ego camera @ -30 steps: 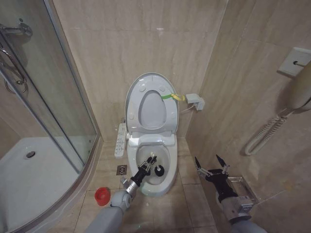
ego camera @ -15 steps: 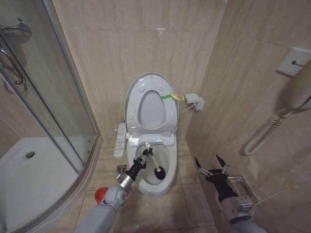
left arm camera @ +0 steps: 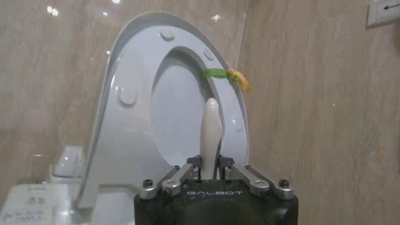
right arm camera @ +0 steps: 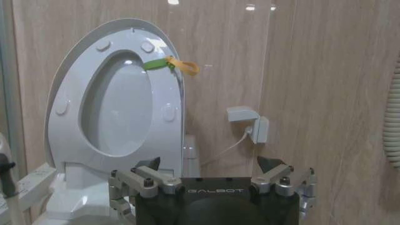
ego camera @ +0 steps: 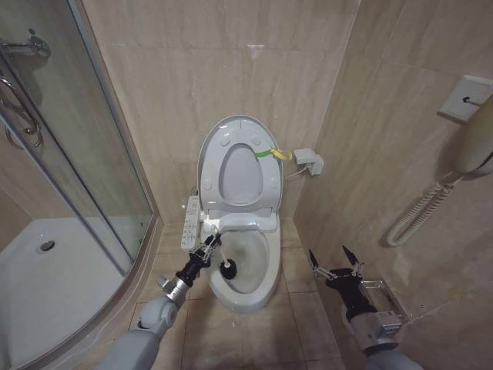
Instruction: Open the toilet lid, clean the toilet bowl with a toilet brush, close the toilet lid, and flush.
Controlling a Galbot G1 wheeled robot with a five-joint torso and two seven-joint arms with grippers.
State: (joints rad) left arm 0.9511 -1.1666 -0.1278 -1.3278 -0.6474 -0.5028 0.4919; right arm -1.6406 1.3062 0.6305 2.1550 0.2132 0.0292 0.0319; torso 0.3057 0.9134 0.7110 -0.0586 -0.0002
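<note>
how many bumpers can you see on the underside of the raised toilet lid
None on the toilet lid; 4 on the seat ring: two near its top, one on each side lower down. The seat ring may hide others.

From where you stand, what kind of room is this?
A small tiled bathroom, it seems: a toilet bowl with its toilet lid raised, a glass shower enclosure beside it, and a wall-mounted handset.

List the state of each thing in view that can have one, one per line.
toilet lid: raised, upright against the wall.
seat ring: raised against the lid.
toilet bowl: uncovered.
toilet brush: head at the bowl's left rim, handle held.
left gripper: shut on the brush handle.
right gripper: open, empty, right of the toilet.
</note>
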